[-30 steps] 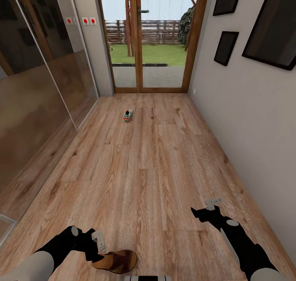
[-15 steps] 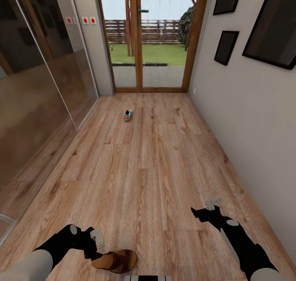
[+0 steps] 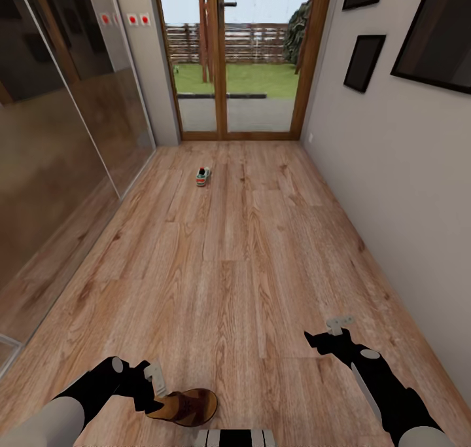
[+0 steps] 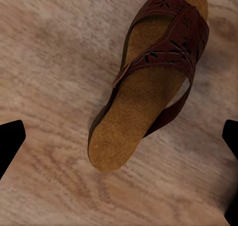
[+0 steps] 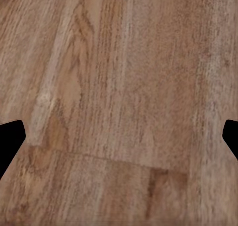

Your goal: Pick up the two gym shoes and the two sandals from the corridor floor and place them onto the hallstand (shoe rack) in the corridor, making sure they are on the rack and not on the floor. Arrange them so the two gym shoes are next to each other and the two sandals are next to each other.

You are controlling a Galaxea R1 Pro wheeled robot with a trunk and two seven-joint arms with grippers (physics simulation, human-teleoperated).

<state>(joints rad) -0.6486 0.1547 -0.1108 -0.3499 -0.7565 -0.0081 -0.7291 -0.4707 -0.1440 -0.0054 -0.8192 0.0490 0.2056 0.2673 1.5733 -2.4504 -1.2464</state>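
One sandal [image 3: 186, 406] near; gym shoe [image 3: 203, 176] far by glass door [image 3: 245, 61].

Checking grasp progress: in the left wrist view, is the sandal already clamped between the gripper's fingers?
No, the sandal lies on the corridor floor with the left gripper fingertips wide apart, touching nothing.

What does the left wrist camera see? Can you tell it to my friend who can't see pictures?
A brown leather sandal with a dark reddish strap cut with flower shapes lies on the light wood plank floor. The left gripper is open above it, its two black fingertips at either edge of the picture, not touching the sandal.
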